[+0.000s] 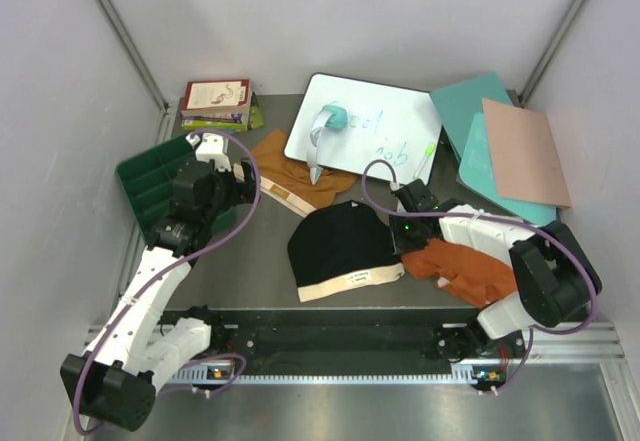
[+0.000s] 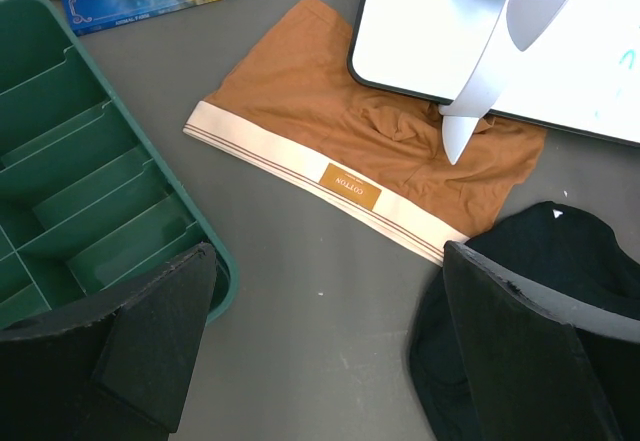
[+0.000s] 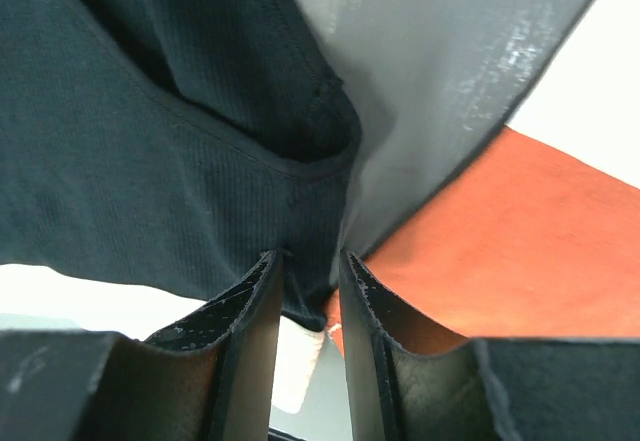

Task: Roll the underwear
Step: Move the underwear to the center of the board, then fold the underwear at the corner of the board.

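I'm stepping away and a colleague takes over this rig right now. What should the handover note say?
Left claw: open, empty, hovering near the mustard briefs.
Right claw: part open at the edge of the black briefs, as far as the wrist view shows.
Mustard briefs: flat, against the whiteboard. Black briefs: spread at centre. Rust-orange briefs: crumpled beneath the right arm.
Done: nothing rolled yet.
Left: roll all three.
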